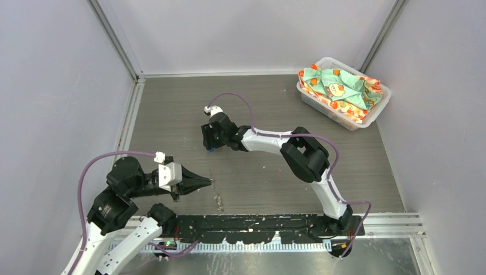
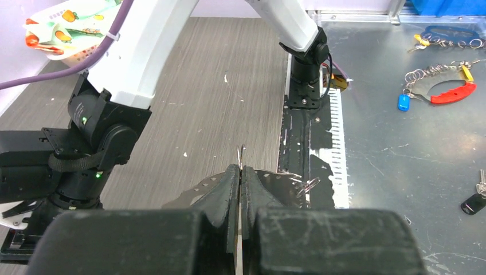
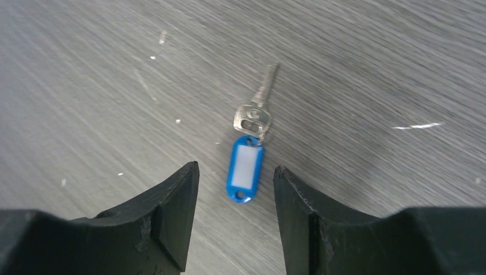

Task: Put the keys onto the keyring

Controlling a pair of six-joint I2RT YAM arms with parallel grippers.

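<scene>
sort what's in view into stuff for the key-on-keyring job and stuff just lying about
For the job:
- key with blue tag, on the table
- metal keyring, pinched in the left gripper
- right gripper, open over the key

Lying about:
- white basket of patterned cloth
- red carabiner with ring chain
- black fob

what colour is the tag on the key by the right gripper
Blue tag with a white label panel, clearest in the right wrist view.
</scene>
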